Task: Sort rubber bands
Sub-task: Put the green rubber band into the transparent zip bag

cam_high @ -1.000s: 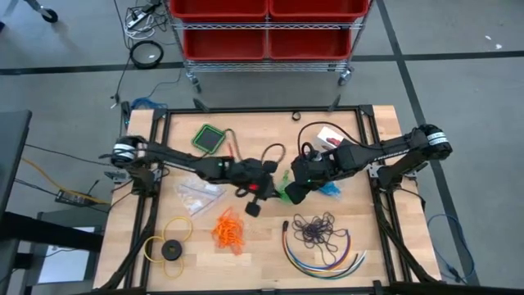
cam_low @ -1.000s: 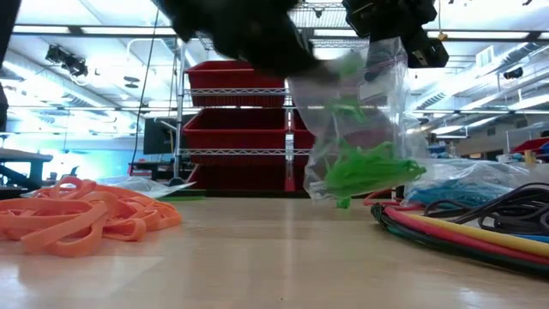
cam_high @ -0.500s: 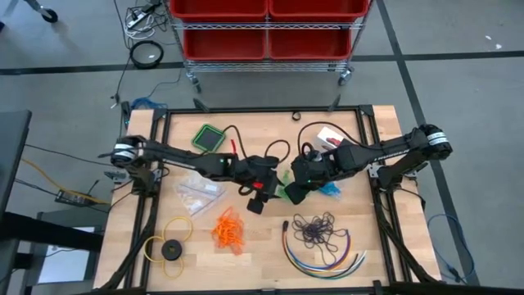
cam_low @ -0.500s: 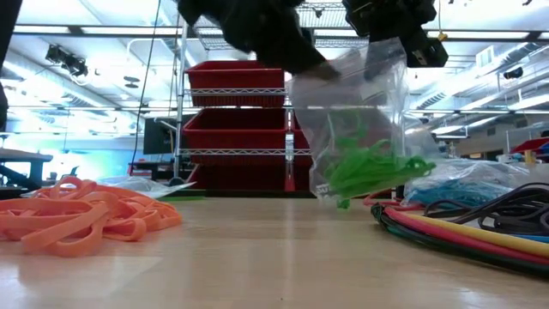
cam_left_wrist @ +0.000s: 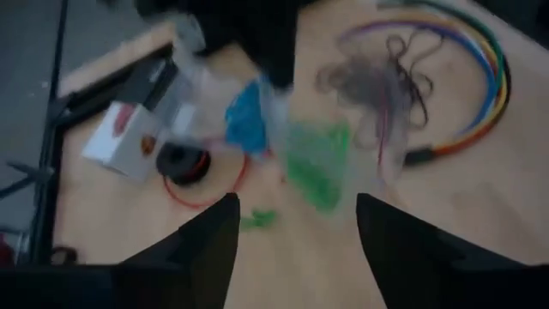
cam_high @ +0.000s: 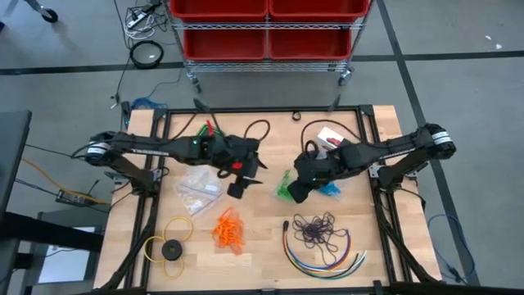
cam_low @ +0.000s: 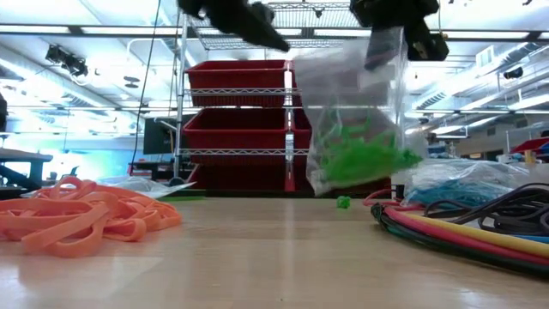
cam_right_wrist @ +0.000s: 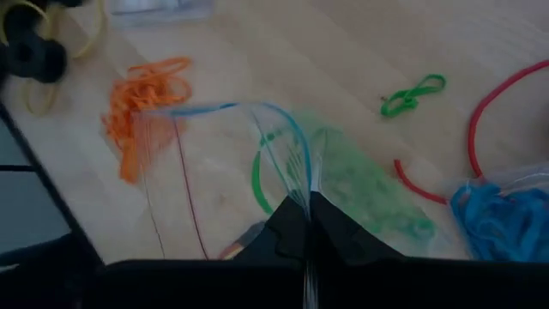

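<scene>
R gripper (cam_right_wrist: 307,225) is pinched tight on the top edge of a clear plastic bag (cam_low: 352,112), which hangs above the table (cam_high: 262,246) w/ a bunch of green rubber bands (cam_low: 360,159) in its bottom. One green band (cam_low: 343,202) lies loose on the wood under it. L gripper (cam_high: 237,182), fingers spread wide, holds nothing. Orange bands (cam_high: 228,229) heaped nr the front, dark purple tangle (cam_high: 318,230) by the coloured cables (cam_high: 327,260), blue bunch (cam_right_wrist: 497,215) in another bag beside the green.

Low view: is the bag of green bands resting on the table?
No. The clear bag with the green rubber bands hangs from the right gripper, its bottom clear of the table.
</scene>
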Robot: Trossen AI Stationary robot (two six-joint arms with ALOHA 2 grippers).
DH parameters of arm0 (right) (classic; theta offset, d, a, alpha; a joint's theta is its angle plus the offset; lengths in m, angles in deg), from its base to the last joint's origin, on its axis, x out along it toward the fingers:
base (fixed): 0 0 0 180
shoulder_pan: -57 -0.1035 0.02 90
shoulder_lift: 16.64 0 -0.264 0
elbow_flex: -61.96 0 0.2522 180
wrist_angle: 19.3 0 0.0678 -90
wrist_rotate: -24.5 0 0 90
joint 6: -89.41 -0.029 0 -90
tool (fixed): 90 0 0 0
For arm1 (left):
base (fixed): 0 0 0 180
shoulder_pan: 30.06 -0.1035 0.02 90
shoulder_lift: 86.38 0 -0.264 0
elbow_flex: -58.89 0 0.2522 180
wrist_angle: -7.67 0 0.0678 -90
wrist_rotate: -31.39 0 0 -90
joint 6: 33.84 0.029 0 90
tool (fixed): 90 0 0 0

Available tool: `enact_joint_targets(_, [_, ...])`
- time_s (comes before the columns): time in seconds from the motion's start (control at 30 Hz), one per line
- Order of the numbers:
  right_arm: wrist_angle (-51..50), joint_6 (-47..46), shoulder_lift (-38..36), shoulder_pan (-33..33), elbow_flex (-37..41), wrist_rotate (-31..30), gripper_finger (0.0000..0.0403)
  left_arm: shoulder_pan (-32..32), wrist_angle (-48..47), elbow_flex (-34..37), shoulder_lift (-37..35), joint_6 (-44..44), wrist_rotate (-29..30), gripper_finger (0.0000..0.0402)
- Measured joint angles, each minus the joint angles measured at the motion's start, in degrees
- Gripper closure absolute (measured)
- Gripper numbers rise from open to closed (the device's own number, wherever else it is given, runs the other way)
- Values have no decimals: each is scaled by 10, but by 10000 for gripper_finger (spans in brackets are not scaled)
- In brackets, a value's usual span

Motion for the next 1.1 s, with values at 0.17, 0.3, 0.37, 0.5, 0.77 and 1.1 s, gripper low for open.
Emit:
enact_joint_targets(0.17, [-15,-5,-52,-1,0,-36,403,-31,8,66,0,9,-79,171])
enact_joint_targets(0.3, [-49,-21,-92,-8,-1,-66,403,-44,141,155,11,15,-86,174])
enact_joint_targets(0.37, [-59,-29,-105,-12,-1,-66,403,-47,248,202,20,2,-70,174])
enact_joint_targets(0.5, [-75,-44,-110,-15,-1,-66,403,-54,421,257,58,-10,-50,174])
enact_joint_targets(0.77, [-77,-45,-107,-16,5,-71,403,-69,477,210,200,-98,-52,174])
enact_joint_targets(1.1, [-83,-43,-108,-21,5,-76,403,-69,488,123,322,-164,-53,174])
